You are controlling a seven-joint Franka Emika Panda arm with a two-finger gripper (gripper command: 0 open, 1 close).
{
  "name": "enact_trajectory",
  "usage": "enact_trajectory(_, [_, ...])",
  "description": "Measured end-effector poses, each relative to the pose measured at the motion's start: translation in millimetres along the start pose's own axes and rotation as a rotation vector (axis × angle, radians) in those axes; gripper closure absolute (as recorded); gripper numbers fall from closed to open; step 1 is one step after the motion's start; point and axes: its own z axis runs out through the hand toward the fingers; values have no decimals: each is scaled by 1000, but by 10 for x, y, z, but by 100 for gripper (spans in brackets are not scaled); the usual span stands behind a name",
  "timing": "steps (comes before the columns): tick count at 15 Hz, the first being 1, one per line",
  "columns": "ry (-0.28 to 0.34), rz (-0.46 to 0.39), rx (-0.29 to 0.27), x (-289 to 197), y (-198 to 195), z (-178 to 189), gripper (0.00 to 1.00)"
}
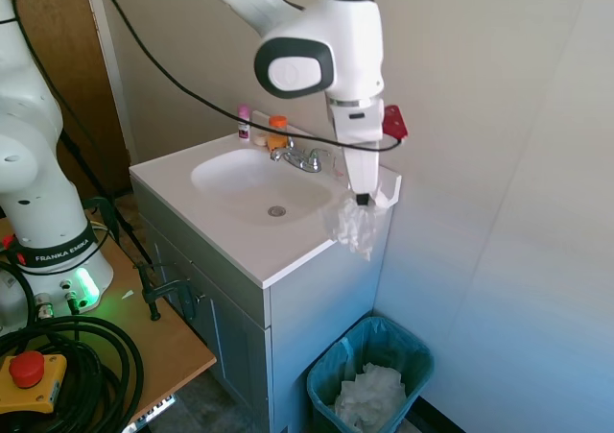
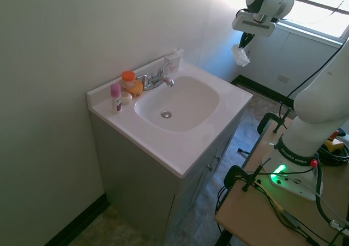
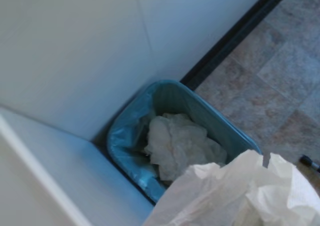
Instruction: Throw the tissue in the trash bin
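The white robot arm's claw (image 1: pixel 363 201) points straight down past the right edge of the white vanity surface (image 1: pixel 230 236), closed on the small white wad of wrinkly tissue (image 1: pixel 353 224), which hangs from its tips in the air. In the second exterior view the same crumpled tissue (image 2: pixel 240 55) dangles under the claw (image 2: pixel 245 43), clear of the sink top and well above the floor.

The small rectangular trash bin with the teal-blue plastic bag liner (image 1: pixel 326 380) stands on the floor below, just beside the right side of the white vanity cabinet (image 1: pixel 317 308) and near the wall. A bigger mass of greyish-white crumpled paper (image 1: pixel 369 396) already lies inside it. The wrist view looks down on the bin's liner rim (image 3: pixel 125 131) with that paper mass (image 3: pixel 175 143) inside, and the held tissue (image 3: pixel 240 196) fills the near corner of that picture, over the tiled floor (image 3: pixel 285 70).

On the far side of the oval basin (image 1: pixel 259 185) sit a chrome faucet (image 1: pixel 297 156), a small orange-capped bottle (image 1: pixel 277 131) and a pink-capped stick (image 1: pixel 244 122) to its left.
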Motion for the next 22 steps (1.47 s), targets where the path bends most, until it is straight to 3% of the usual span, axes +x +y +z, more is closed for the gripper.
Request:
enact_trajectory(4, [-5, 46, -97, 109, -358, 990, 100])
enact_trajectory(7, [-20, 62, -137, 169, -636, 1734, 100])
enact_trajectory(10, [-21, 85, -152, 368, -779, 2021, 100])
enact_trajectory(11, [-23, 91, -156, 420, -788, 2054, 0])
enact_trajectory(14, [-44, 91, -182, 495, -779, 2122, 0])
enact_trajectory(22, [-52, 57, -182, 473, -863, 2112, 0])
